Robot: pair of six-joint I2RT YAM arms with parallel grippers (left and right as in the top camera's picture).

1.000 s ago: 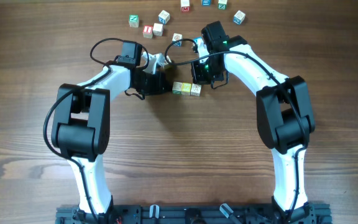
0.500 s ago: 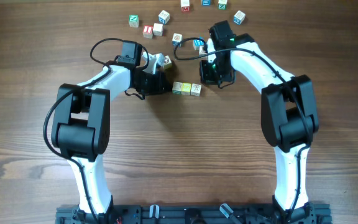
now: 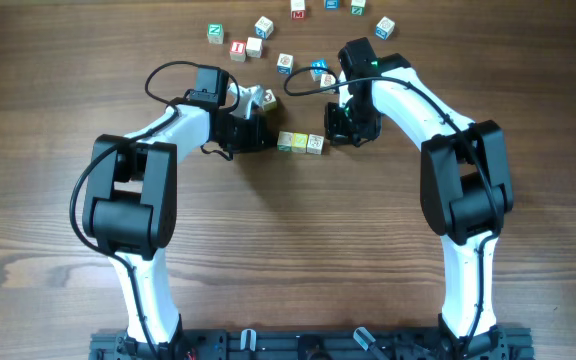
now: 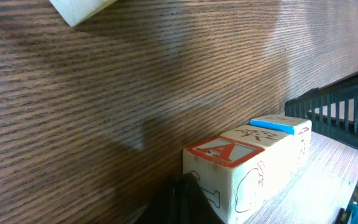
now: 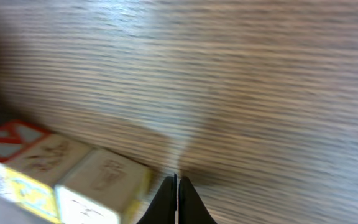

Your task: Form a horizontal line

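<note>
- Lying on the wooden table (image 3: 288,260) between the two arms, the horizontal line (image 3: 300,142) is found: three small letter cubes set edge to edge, running left to right in the overhead view.
- From above, the cube at the left end is seen as whitish with a green mark, the middle one as pale yellow, and the right one as white.
- The left gripper (image 4: 184,194) is seen with its fingers pressed together and nothing held between them. Its tips are placed low over the table, just beside the left end of the row. Contact with the end cube cannot be confirmed.
- In the left wrist view, a red-framed letter A is shown on one face of the nearest cube, and a blue face on the farthest.
- The right gripper (image 5: 177,190) is likewise closed to a narrow slit and empty. It is positioned near the right end of the row, with a little bare table visible between.
- The right wrist view is blurred, so the cube markings are hard to read there.
- Loose cubes (image 3: 254,46) are scattered along the far side of the table, well apart from the row. Red, green and blue marks are noted on them.
- One further loose cube (image 3: 266,97) is located beside the left arm's wrist.
- The right gripper's black ribbed finger is noted at the right edge of the left wrist view.
</note>
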